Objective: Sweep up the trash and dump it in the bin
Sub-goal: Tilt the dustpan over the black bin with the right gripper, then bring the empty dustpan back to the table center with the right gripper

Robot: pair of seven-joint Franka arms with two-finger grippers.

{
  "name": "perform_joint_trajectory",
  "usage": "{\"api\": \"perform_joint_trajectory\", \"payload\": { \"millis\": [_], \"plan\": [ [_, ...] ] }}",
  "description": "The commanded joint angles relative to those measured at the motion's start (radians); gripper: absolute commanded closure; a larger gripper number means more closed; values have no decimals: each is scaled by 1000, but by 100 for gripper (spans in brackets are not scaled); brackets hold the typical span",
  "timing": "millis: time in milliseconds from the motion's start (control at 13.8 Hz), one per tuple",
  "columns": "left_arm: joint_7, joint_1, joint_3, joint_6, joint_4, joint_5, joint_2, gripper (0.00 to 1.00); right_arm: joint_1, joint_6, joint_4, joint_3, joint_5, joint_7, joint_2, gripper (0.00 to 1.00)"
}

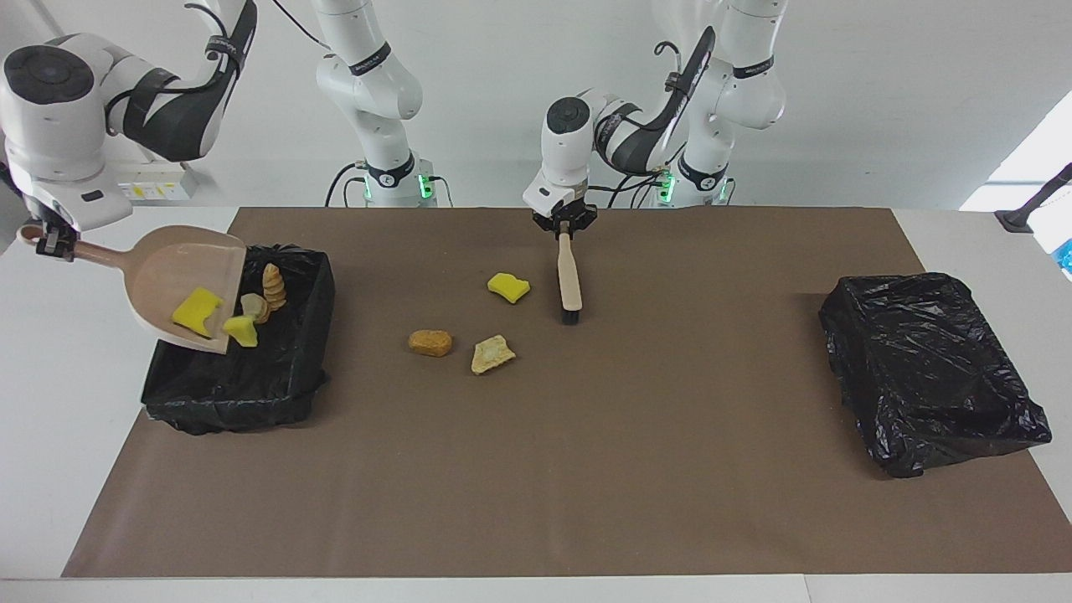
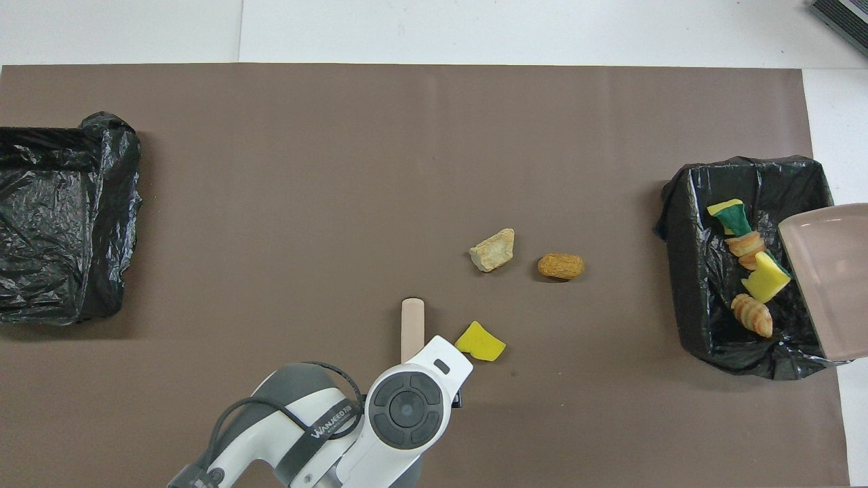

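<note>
Overhead view: yellow and orange trash (image 2: 746, 271) scraps fill bin (image 2: 698, 271).

Bright even light from above, soft short shadows, sheen on black bin liners (image 1: 930, 368), sharp focus

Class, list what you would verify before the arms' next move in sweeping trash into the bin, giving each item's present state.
1. Beige plastic dustpan tilted over black-bag-lined bin: ok.
2. Right gripper shut on dustpan handle: ok.
3. Dustpan emptied: not ok, a yellow sponge scrap lies on it.
4. Brown mat swept: not ok; yellow sponge piece, orange chunk and tan chunk lie there.
5. Left gripper holding beige black-bristled brush: cannot tell.
</note>
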Motion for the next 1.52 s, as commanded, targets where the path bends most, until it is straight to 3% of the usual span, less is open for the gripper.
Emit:
{"api": "perform_joint_trajectory", "payload": {
  "millis": [0,218,508,943,1161,1451],
  "plan": [
    [-9,64,3,-79,56,23,-19,0,5,-49,39,18,-18,-26,-8,100],
    [36,205,3,-86,125,63,-38,0,0,-58,33,32,167,61,-11,100],
    [252,385,5,-158,151,63,-91,0,43,-100,15,58,348,264,-22,100],
    [558,630,5,-249,158,63,-134,0,253,-104,12,61,453,867,-4,100],
    [683,738,6,-263,162,63,-157,0,325,-80,16,61,529,1203,47,100],
    [839,864,5,-434,309,63,-151,0,478,-17,32,61,542,1634,139,100]
  ]
}}
